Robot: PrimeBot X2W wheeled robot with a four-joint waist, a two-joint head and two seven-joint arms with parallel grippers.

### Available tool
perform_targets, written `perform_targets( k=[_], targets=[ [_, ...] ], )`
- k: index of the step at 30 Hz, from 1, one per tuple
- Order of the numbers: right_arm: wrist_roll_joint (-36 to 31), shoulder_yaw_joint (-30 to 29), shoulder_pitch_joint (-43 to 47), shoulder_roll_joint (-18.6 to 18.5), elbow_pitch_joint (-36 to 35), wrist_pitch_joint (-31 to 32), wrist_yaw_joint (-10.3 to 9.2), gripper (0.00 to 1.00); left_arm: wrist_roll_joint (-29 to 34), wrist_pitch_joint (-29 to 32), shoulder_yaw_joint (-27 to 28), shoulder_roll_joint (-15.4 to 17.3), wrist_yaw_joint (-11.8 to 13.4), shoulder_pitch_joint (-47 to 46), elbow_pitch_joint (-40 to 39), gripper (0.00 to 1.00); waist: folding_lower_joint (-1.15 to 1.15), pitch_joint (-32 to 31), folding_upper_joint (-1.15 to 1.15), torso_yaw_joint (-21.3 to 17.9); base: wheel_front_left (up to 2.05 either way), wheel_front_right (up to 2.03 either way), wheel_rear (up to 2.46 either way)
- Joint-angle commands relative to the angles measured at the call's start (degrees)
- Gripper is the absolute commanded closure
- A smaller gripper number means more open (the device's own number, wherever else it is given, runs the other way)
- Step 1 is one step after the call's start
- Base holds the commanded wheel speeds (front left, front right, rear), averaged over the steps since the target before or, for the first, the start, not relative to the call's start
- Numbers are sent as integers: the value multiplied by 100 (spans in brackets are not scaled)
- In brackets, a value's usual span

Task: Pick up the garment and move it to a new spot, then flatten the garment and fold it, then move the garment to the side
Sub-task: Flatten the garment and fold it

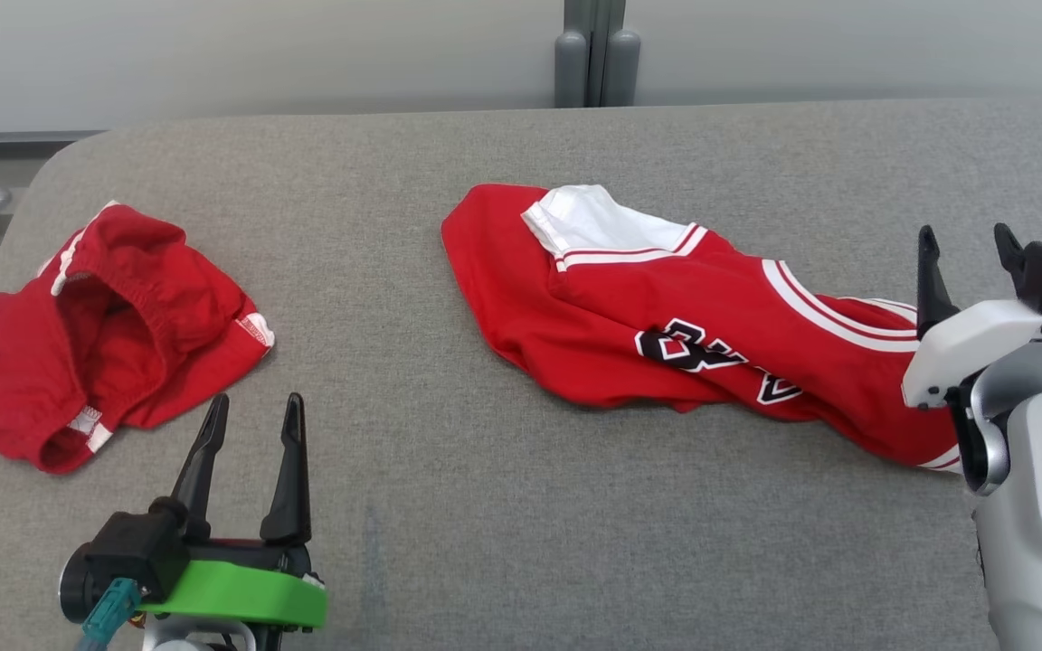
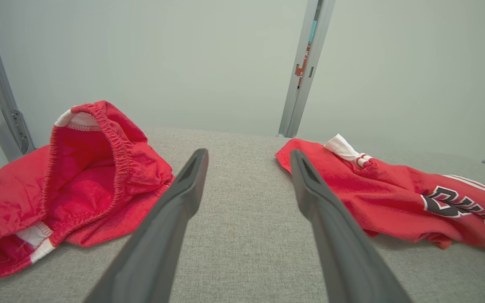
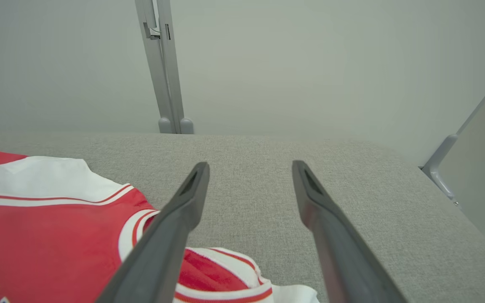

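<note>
Jersey: the red jersey [image 1: 666, 316] lies crumpled on the grey table [image 1: 485, 524], from the middle to the right of the head view, with a white panel turned up at its upper-left end and black lettering facing up.
Long axis: it runs from the upper middle of the head view down to the lower right, ending in a striped edge beside the right arm.
Right gripper: the right gripper [image 1: 964, 237] is released, its 2 fingers spread wide with nothing between them, at the right edge of the frame by the jersey's right-hand end.
Left gripper: the left gripper [image 1: 256, 402] is likewise spread and empty at the lower left, with bare table between it and the jersey.
Nearer arm: the right, clearly (the left sits closer to the red shorts [image 1: 114, 334] at the far left).
Way from the hand: in the right wrist view the jersey fills the lower left. 1 finger crosses the striped edge, but I cannot tell if it touches.
Judgement: the jersey is not yet flat. Spreading it probably needs a grip at each end of that axis, so the left arm must reach across.
Views: the left wrist view shows the shorts' open waistband and the jersey's near end. The right wrist view shows the striped edge that the arm partly covers in the head view.
</note>
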Motion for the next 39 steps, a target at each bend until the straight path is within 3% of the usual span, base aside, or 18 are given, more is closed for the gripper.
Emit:
perform_targets(
  k=[1, 15, 23, 30, 33, 39],
  targets=[
    [-26, 80, 231, 26, -149, -116, -4, 0, 38, 0, 44, 6, -16, 121, 13, 0, 0, -118, 0, -80, 0, 0, 0],
    [173, 744, 1872, 257, -1800, 217, -4, 0, 106, 0, 309, -62, 0, 460, -11, 0, 0, -536, 0, -311, 0, 0, 0],
    [594, 967, 1291, 113, -1894, 1197, -4, 0, 153, 0, 331, -101, -3, 444, -112, 0, 0, -380, 0, -276, 0, 0, 0],
    [1193, 897, 50, 84, -1038, 2882, -5, 0, 142, 0, 247, -106, -8, 216, -144, 0, 0, -60, 0, -37, 0, 0, 0],
    [1400, 540, -581, 191, -407, 3533, -5, 0, 169, 0, 179, -93, -11, 116, -183, 0, 0, 152, 0, 140, 0, 0, 0],
    [1153, -528, -1529, 399, 843, 4097, -3, 0, 139, 0, 18, -11, -14, -79, -193, 0, 0, 494, 0, 487, 0, 0, 0]
  ],
)
